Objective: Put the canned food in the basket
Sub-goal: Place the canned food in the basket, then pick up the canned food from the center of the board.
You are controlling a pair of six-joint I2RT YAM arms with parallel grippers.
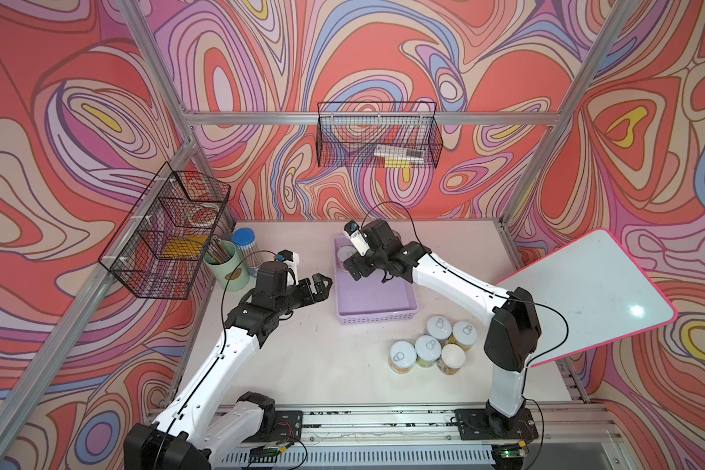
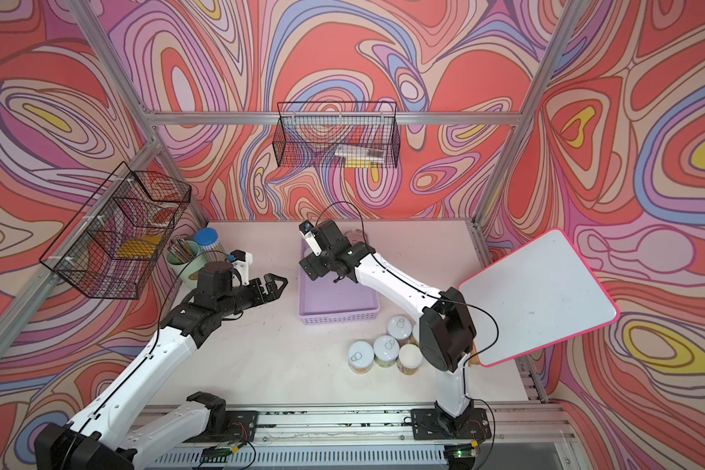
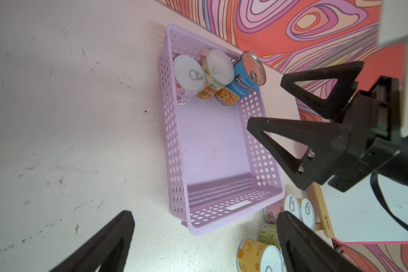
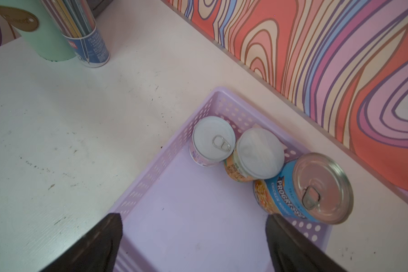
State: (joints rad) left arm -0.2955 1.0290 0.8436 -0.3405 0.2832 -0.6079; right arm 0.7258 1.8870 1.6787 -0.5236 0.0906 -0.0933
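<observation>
Closest to the lens are the black fingers (image 3: 125, 223) of the left hand (image 3: 204, 213), spread wide and holding nothing. In both top views this hand hovers over the surface (image 1: 302, 366) just left of the basket (image 1: 377, 316), apart from its wall. That lilac basket lies mid-surface toward the back edge, its long sides running front to back. Three cans sit bunched at its far end: a pastel can (image 4: 213, 141) in the back left corner, a yellow can (image 4: 259, 153) just beside it, and a taller blue can (image 4: 316, 188) in the back right corner, close against the yellow one. Whether the blue can stands straight or leans on the wall I cannot tell. Above the basket's far half hangs the right hand (image 4: 193, 217), pointing down near those three, wide open and empty. On the surface, five cans (image 1: 428, 350) stand upright in a tight cluster just off the basket's near right corner, toward the front right. At the back left corner a pen cup (image 1: 226, 266) and a jar (image 1: 245, 240) stand together, and a whiteboard (image 1: 587, 293) stands tilted at the right edge.
</observation>
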